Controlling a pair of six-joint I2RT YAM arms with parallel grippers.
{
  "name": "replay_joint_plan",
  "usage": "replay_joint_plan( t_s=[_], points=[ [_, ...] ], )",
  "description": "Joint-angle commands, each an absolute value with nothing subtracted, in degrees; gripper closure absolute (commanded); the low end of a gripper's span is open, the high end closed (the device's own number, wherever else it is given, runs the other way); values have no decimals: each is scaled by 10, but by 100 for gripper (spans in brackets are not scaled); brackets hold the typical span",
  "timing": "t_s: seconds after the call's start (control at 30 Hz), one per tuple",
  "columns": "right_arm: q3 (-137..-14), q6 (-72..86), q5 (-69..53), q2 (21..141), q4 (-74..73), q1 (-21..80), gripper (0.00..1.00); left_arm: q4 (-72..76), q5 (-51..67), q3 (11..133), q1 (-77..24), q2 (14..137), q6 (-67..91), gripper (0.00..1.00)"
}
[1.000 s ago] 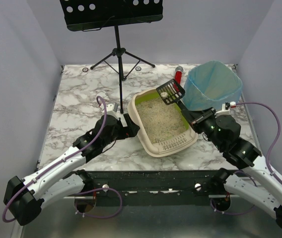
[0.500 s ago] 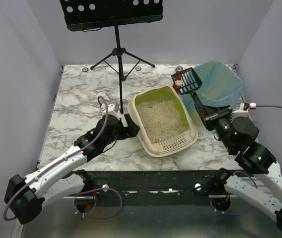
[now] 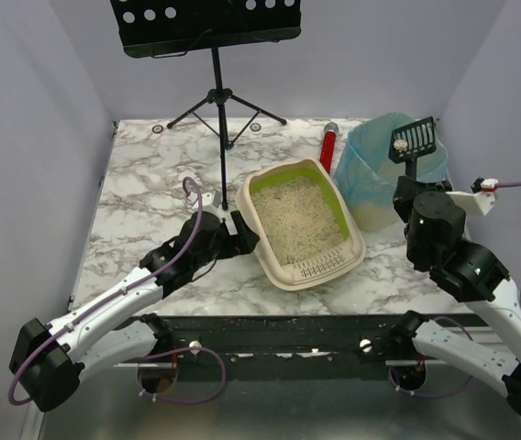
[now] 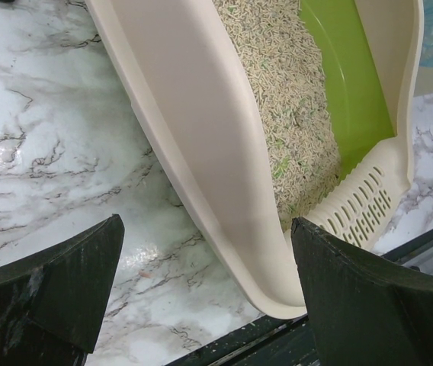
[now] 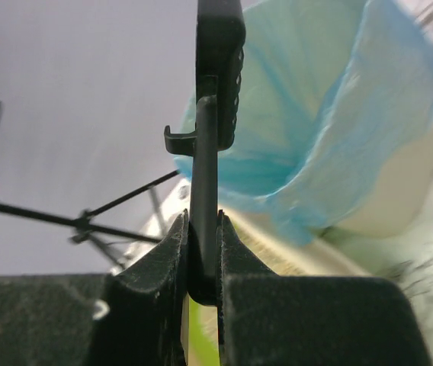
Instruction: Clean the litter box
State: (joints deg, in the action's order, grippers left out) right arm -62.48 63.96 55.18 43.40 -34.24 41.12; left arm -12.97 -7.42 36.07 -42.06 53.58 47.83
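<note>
while the marble table (image 3: 141, 183) carries everything, a black music stand (image 3: 219, 92) rises behind the litter box (image 3: 302, 225). the box sits mid-table, holding sandy granules, its grille end toward the arm bases. at the box's right rear stands a bin (image 3: 375, 174) lined with a blue bag. the left gripper (image 3: 242, 231), jaws spread wide, straddles the box's left rim. right of the box, the right gripper (image 5: 203, 252) pinches the handle of a black scoop (image 3: 414, 139), blade up. a red cylinder (image 3: 329, 145) lies behind the box. a pale clump (image 3: 398, 144) rests on the scoop.
</note>
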Motion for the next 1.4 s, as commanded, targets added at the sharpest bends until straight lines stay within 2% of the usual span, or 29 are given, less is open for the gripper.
replay_joint_plan(
  t_s=[0.0, 0.1, 0.17, 0.33, 0.5, 0.7, 1.0, 1.23, 1.37],
  points=[
    [-615, 482, 686, 447, -310, 407, 99, -139, -71, 369, -419, 539, 475, 1],
    [-595, 333, 693, 454, -233, 407, 95, -139, -72, 369, -419, 539, 474, 1],
    [-570, 172, 656, 460, -164, 407, 98, -140, -74, 369, -420, 541, 474, 1],
    [-577, 61, 562, 490, -127, 407, 99, -134, -72, 369, -419, 546, 474, 1],
    [-614, 26, 568, 535, -189, 407, 99, -130, -69, 362, -419, 546, 474, 1],
    [-654, 36, 597, 593, -276, 407, 99, -123, -66, 360, -419, 548, 475, 1],
    [-669, 19, 656, 622, -299, 407, 99, -125, -68, 363, -419, 551, 474, 1],
    [-694, 155, 662, 547, -304, 407, 99, -127, -68, 374, -419, 557, 469, 1],
    [-684, 254, 545, 457, -313, 407, 99, -132, -73, 385, -419, 565, 468, 1]
  ],
)
